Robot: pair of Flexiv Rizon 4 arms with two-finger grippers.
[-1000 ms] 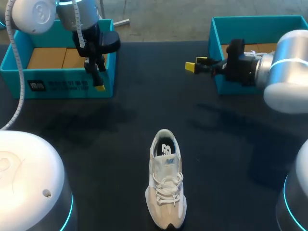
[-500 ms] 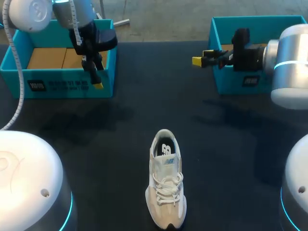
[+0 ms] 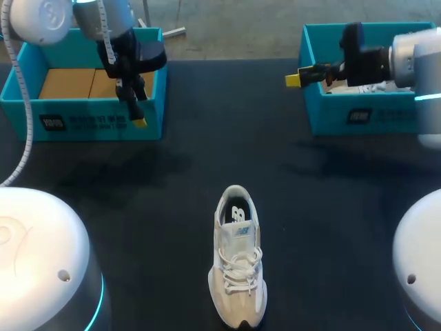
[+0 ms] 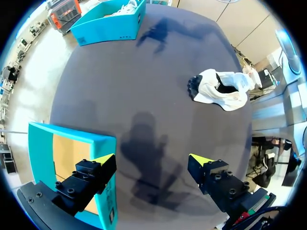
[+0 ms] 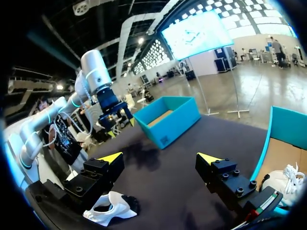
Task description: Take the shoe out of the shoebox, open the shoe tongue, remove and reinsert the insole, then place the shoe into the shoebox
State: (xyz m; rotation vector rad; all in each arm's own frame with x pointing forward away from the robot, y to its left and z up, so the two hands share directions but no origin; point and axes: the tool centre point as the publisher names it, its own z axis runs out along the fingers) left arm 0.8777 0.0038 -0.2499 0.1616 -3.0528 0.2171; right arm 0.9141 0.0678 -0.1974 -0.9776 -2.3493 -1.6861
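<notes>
A white and beige shoe (image 3: pixel 238 265) lies on the black table near the front middle, toe toward me; it also shows ahead of the left gripper as the shoe (image 4: pixel 221 89) and under the right gripper as the shoe (image 5: pixel 113 208). My left gripper (image 3: pixel 138 118) hangs open over the front right corner of the left blue shoebox (image 3: pixel 83 123), nothing between its fingers (image 4: pixel 103 159). My right gripper (image 3: pixel 295 79) stands open and empty at the left wall of the right blue shoebox (image 3: pixel 358 116), pointing left. A second white shoe (image 5: pixel 288 182) lies inside that box.
The left shoebox (image 4: pixel 72 143) has a bare cardboard floor. Dark tabletop (image 3: pixel 227 152) lies between the two boxes and the shoe. My arms' white bases (image 3: pixel 41 262) fill the front corners.
My right arm has drawn back to the right and upward, its gripper now at its shoebox's wall. The left gripper has shifted slightly left. The shoe has not moved.
</notes>
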